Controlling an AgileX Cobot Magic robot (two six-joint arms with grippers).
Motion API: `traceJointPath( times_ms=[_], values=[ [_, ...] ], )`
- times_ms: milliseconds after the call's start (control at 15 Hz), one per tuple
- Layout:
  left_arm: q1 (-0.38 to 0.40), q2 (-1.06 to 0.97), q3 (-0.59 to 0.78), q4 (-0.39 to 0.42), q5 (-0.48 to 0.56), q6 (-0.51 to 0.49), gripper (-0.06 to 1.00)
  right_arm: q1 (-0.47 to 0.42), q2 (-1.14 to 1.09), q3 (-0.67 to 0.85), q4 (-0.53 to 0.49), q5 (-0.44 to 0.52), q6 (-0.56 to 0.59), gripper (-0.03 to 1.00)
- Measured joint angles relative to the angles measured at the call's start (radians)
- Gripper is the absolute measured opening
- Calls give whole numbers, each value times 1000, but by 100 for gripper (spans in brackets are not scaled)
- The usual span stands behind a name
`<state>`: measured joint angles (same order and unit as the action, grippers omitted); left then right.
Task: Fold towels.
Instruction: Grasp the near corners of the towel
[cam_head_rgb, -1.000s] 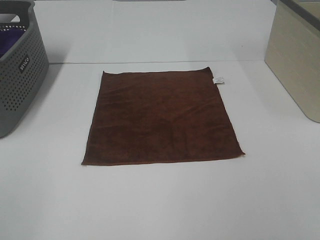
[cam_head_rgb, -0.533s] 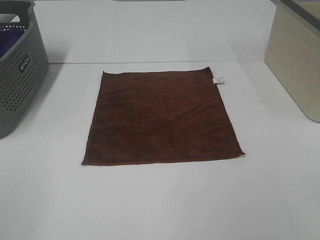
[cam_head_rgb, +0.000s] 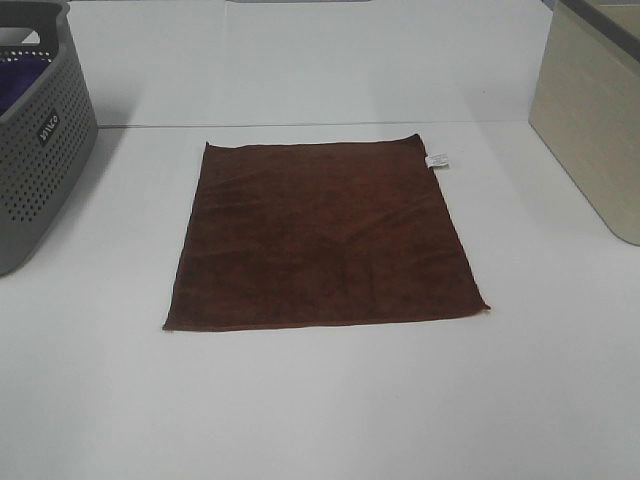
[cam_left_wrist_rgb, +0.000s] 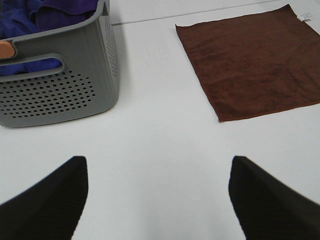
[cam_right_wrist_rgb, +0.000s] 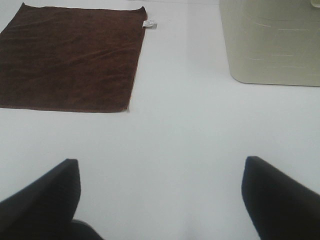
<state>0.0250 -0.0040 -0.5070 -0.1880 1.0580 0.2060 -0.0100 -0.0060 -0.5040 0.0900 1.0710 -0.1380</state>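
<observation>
Lying flat and fully spread mid-table (cam_head_rgb: 320, 410), the brown towel (cam_head_rgb: 325, 240) looks laid out ready for folding — all 4 corners free, white tag (cam_head_rgb: 438, 160) at the far right one. A grey basket (cam_head_rgb: 40, 150) stands well to its left, a beige bin (cam_head_rgb: 590, 130) to its right. Both arms hang over bare table short of the towel's near edge, the left gripper (cam_left_wrist_rgb: 157, 200) and right gripper (cam_right_wrist_rgb: 160, 200) each spread wide, holding nothing.
</observation>
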Motion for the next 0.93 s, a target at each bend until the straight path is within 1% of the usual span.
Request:
traceJointPath(
  times_ms=[933],
  values=[
    [0,0,0,0,0,0,74,0,0,0,0,0,0,82]
  ],
)
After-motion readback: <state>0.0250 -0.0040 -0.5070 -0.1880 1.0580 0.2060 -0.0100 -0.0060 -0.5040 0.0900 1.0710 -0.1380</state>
